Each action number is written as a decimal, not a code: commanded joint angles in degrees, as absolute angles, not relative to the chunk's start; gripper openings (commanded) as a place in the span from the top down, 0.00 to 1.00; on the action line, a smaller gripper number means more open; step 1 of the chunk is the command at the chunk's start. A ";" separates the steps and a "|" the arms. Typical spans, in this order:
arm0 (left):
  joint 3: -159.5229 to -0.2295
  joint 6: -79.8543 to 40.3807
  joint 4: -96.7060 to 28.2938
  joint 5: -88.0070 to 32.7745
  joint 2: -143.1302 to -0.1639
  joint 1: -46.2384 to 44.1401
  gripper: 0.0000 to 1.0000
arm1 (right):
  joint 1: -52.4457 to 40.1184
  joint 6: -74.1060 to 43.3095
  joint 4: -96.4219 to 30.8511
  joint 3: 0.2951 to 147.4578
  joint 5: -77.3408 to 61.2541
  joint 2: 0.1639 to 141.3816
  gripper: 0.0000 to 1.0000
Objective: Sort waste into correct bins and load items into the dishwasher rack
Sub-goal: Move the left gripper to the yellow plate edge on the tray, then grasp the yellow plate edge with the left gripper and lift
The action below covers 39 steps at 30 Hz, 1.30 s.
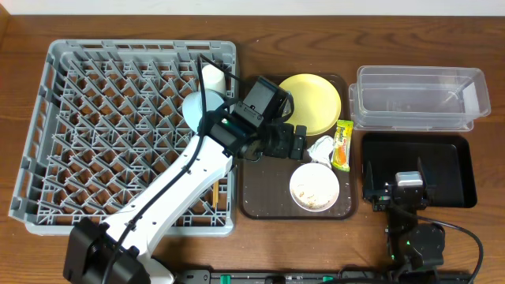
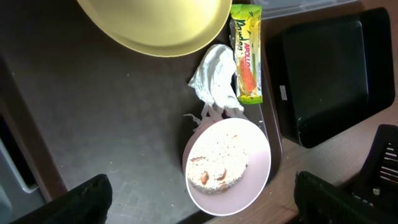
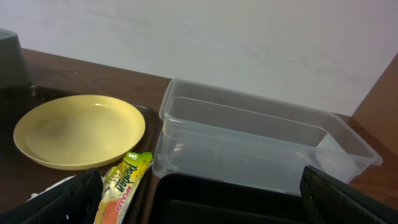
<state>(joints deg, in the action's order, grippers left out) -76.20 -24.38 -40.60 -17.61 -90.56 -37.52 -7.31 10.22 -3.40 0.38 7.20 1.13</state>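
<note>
L claw (image 2: pixel 208 208): we see it spread; white bowl (image 2: pixel 260 155) w/ crumbs (image 2: pixel 217 165) beneath, napkin (image 2: pixel 214 78) just ahead.
R claw (image 3: pixel 205 205): spread, above black tray (image 3: pixel 236 196); clear tub (image 3: pixel 249 137) ahead.

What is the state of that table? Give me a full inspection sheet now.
surface: wooden table.
job's things: grey rack holds light blue bowl, white cup, and chopsticks, partly hidden; yellow plate, napkin, snack wrapper and white bowl of crumbs are on the brown tray; clear tub and black tray look empty.
clutter: nothing seen.
grippers: left gripper open above the brown tray, holding nothing; right gripper open over the black tray.
cables: black cable on the left arm; second cable beside the right arm.
surroundings: pale wall.
</note>
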 commanded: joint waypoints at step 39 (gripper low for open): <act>-90.13 -22.50 -14.81 6.13 -123.00 -33.43 0.49 | -7.05 10.79 -3.62 0.32 7.03 1.41 0.01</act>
